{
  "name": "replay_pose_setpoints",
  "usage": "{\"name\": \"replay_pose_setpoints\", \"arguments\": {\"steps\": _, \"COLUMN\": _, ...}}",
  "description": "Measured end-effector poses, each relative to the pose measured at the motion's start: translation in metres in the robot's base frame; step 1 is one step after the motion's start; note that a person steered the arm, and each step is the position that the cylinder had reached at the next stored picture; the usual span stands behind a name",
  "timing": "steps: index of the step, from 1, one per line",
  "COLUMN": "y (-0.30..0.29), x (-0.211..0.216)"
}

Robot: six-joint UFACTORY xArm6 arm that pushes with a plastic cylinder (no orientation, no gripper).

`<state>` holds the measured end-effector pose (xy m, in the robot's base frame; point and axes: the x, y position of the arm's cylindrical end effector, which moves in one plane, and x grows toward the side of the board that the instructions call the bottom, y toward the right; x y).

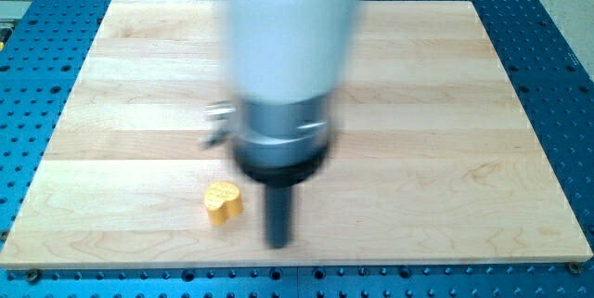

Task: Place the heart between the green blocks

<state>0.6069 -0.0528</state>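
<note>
My tip [278, 241] is a bare rod with no jaws, holding nothing, and the yellow heart [223, 201] lies on the wooden board [483, 149] just beside it, toward the view's left.

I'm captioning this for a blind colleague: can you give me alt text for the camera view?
My tip rests on a wooden board just to the view's right of a yellow heart block, not clearly touching it. The blurred arm fills the centre, and no green blocks show.
</note>
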Motion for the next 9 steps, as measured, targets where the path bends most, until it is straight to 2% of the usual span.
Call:
{"name": "replay_pose_setpoints", "arguments": {"steps": 1, "y": -0.032, "x": -0.051}}
{"name": "replay_pose_setpoints", "arguments": {"steps": 2, "y": 0.003, "x": -0.114}}
{"name": "replay_pose_setpoints", "arguments": {"steps": 3, "y": -0.024, "x": -0.048}}
{"name": "replay_pose_setpoints", "arguments": {"steps": 4, "y": -0.093, "x": -0.068}}
{"name": "replay_pose_setpoints", "arguments": {"steps": 5, "y": -0.044, "x": -0.110}}
{"name": "replay_pose_setpoints", "arguments": {"steps": 6, "y": 0.078, "x": -0.146}}
{"name": "replay_pose_setpoints", "arguments": {"steps": 7, "y": 0.136, "x": -0.169}}
{"name": "replay_pose_setpoints", "arguments": {"steps": 8, "y": 0.066, "x": -0.114}}
{"name": "replay_pose_setpoints", "arguments": {"steps": 9, "y": 0.073, "x": -0.169}}
